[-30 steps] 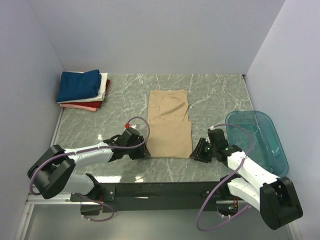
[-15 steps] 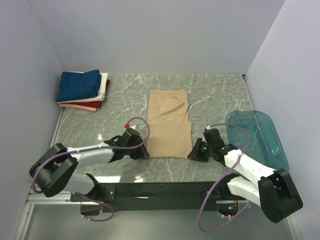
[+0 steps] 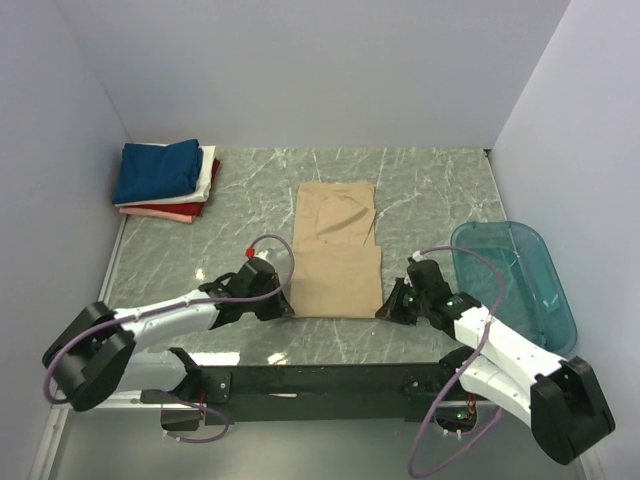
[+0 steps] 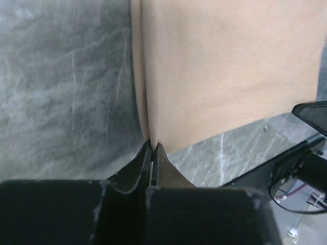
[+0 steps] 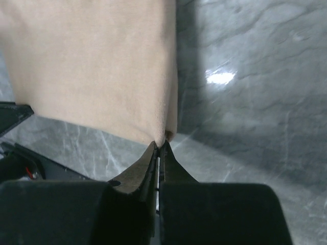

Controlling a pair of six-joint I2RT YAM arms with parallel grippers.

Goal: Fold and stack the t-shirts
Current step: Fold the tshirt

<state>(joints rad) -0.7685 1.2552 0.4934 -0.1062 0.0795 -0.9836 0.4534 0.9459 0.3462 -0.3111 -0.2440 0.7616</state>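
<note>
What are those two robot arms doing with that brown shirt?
They are folding laundry. The tan t-shirt lies as a long strip on the marble table. The left gripper pinches its near left corner, the right gripper its near right corner. A stack of folded t-shirts, navy on top, sits at the far left; a teal plastic tub stands on the right.

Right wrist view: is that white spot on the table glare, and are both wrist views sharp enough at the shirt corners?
Right wrist: yes, glare on the bare table, off the shirt; right tool tips sharp, shut on a corner. Left wrist: no glare, left tool tips sharp, shut on the other corner.
</note>
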